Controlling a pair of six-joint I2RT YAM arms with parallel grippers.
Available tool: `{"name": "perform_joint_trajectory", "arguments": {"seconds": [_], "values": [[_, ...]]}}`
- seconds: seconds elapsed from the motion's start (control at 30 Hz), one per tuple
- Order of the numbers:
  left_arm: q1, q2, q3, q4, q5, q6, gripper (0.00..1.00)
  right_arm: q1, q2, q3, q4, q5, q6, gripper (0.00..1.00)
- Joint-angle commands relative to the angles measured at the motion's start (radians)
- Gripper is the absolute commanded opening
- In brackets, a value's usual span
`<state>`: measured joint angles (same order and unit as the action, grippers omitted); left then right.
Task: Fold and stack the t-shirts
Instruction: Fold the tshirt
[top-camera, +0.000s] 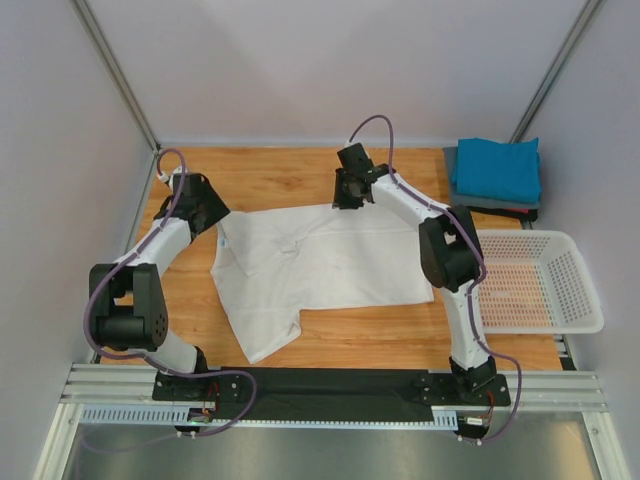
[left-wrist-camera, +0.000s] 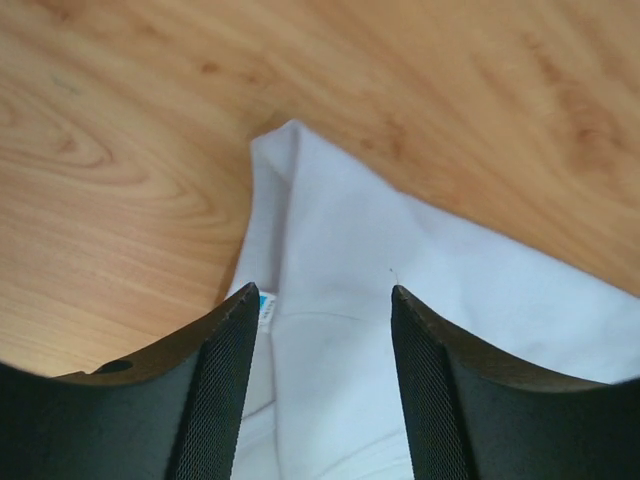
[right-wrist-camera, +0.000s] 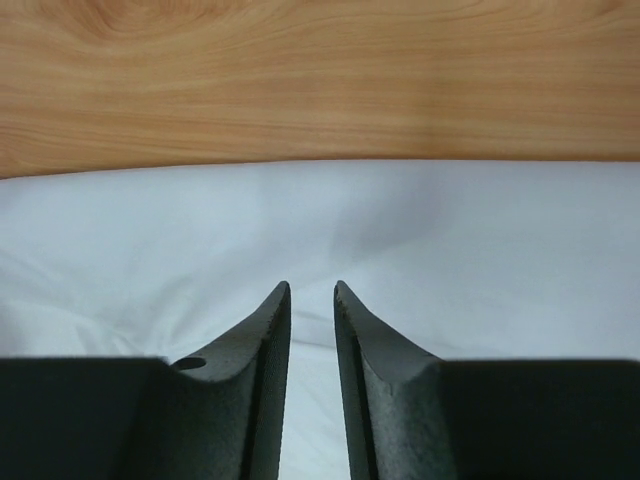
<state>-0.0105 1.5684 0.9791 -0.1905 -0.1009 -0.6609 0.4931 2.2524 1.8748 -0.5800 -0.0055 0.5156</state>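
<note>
At the left, the left gripper (left-wrist-camera: 322, 295) hung with its jaws well apart over a folded corner of the white t-shirt (top-camera: 320, 265), gripping nothing. The shirt lay partly folded across the middle of the wooden bench (top-camera: 280, 170), one sleeve pointing toward the near edge. At its far edge the right gripper (right-wrist-camera: 311, 288) stood just above the cloth, jaws only a narrow slit apart. Further right, at the far corner, a folded teal t-shirt (top-camera: 497, 168) sat on a dark grey one (top-camera: 451, 172), with the white mesh basket (top-camera: 585, 300) nearer.
</note>
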Motion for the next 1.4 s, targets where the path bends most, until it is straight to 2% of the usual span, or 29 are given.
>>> {"name": "perform_joint_trajectory", "arguments": {"seconds": [0.0,0.2,0.3,0.43,0.6,0.67,0.77,0.9,1.07,1.17,1.23,1.37], "values": [[-0.012,-0.082,0.084,0.025,0.062,0.029,0.64,-0.014,-0.134,-0.028,-0.023,0.062,-0.038,0.27],[-0.120,-0.025,0.096,0.054,0.081,-0.003,0.65,-0.037,-0.186,-0.147,-0.012,0.071,-0.029,0.28],[-0.144,0.034,0.099,0.075,0.087,-0.049,0.59,-0.044,-0.191,-0.181,-0.014,0.114,-0.029,0.27],[-0.144,0.116,0.116,0.085,0.047,-0.083,0.45,-0.062,-0.172,-0.200,-0.012,0.159,-0.025,0.26],[-0.143,0.235,0.183,0.050,0.020,-0.104,0.33,-0.099,-0.126,-0.198,-0.017,0.160,0.000,0.24],[-0.143,0.287,0.210,0.020,0.010,-0.115,0.31,-0.113,-0.116,-0.200,-0.017,0.162,0.004,0.24],[-0.134,0.347,0.259,-0.071,-0.011,-0.144,0.24,-0.123,-0.094,-0.198,-0.020,0.164,0.006,0.23],[-0.102,0.392,0.292,-0.105,-0.007,-0.169,0.22,-0.126,-0.065,-0.198,-0.027,0.162,0.015,0.23],[-0.068,0.433,0.363,-0.174,-0.002,-0.129,0.19,-0.133,-0.040,-0.195,-0.047,0.171,0.034,0.23],[-0.051,0.482,0.437,-0.217,0.013,-0.077,0.19,-0.143,-0.027,-0.186,-0.050,0.162,0.047,0.23],[-0.040,0.516,0.512,-0.239,0.045,-0.051,0.13,-0.149,-0.016,-0.174,-0.050,0.159,0.052,0.23],[-0.029,0.603,0.616,-0.286,0.070,-0.023,0.12,-0.149,0.006,-0.122,-0.060,0.171,0.052,0.23]]}}
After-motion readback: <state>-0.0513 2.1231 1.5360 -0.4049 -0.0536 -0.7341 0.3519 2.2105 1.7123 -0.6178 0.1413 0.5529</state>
